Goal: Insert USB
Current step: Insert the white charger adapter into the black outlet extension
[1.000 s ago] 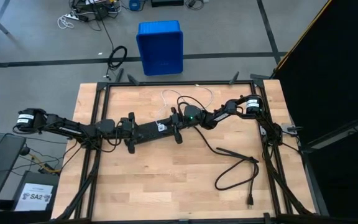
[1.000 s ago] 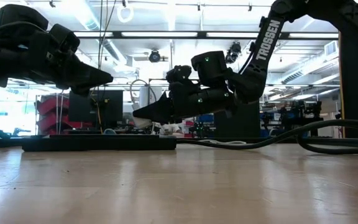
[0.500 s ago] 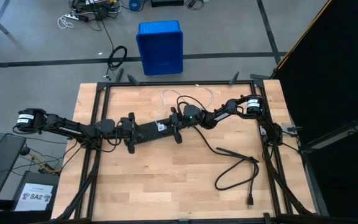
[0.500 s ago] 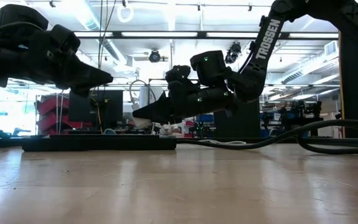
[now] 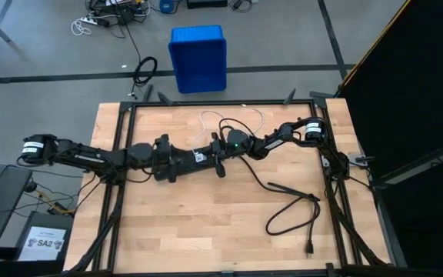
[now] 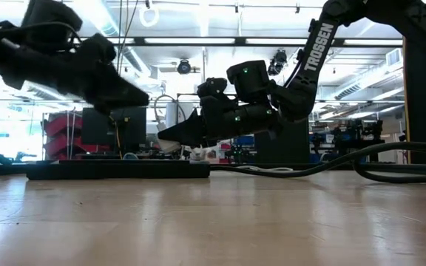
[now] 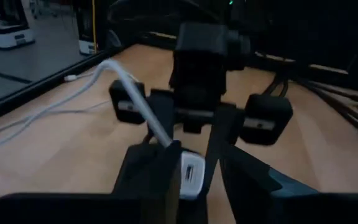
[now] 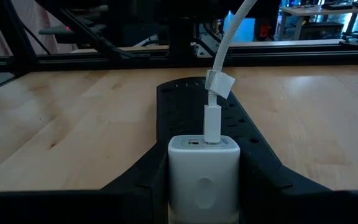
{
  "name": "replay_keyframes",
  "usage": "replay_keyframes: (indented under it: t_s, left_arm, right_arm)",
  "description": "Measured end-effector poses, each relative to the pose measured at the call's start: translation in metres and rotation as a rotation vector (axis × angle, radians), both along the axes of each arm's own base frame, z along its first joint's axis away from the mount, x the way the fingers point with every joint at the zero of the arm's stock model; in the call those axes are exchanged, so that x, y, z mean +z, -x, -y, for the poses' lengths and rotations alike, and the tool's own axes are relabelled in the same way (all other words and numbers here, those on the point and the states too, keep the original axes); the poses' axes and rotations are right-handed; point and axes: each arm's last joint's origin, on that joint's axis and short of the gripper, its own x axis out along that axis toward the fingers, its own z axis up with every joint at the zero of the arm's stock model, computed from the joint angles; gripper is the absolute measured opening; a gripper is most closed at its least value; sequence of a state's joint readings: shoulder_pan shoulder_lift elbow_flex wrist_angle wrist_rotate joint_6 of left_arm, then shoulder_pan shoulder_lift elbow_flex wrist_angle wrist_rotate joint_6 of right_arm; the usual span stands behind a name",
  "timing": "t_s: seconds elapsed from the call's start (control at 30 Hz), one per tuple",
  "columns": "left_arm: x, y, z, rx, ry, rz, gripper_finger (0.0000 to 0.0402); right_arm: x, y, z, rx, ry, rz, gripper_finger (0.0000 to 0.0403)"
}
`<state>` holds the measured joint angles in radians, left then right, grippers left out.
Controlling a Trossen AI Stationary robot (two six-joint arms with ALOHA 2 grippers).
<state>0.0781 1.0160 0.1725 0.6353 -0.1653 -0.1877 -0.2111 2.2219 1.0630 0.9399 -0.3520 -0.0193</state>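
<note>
Two dark jointed arms, white bands near bases; "TROSSEN" lettering, green light on right arm.

Pale, matt wood-grain table (image 5: 206, 223) carries a matt black plastic strip (image 8: 194, 106), a smooth white plastic charger (image 8: 204, 165) and white USB (image 8: 225, 46).

The high view looks down at a slant on the whole table (image 5: 206, 231), while the low view sits at tabletop height, looking level across it into the room. Each wrist view looks forward, close over the black power strip (image 8: 191, 102), which the high and low views share.
</note>
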Motion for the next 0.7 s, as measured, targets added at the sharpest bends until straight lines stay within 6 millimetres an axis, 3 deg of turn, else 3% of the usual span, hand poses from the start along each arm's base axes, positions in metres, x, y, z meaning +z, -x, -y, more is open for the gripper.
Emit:
replay_keyframes:
  t_s: [0.37, 0.53, 0.7]
  left_arm:
    - [-0.013, -0.038, -0.004, -0.010, -0.025, -0.167, 0.0183]
    - [-0.017, -0.049, -0.005, -0.015, -0.039, -0.203, 0.0187]
    - [-0.017, -0.049, -0.005, -0.022, -0.057, -0.212, 0.0166]
  right_arm:
    - [0.000, 0.000, 0.000, -0.003, -0.015, 0.000, 0.0112]
    - [-0.001, 0.000, 0.000, -0.003, -0.019, -0.004, 0.0112]
    - [-0.001, 0.000, 0.000, -0.001, -0.020, -0.006, 0.0112]
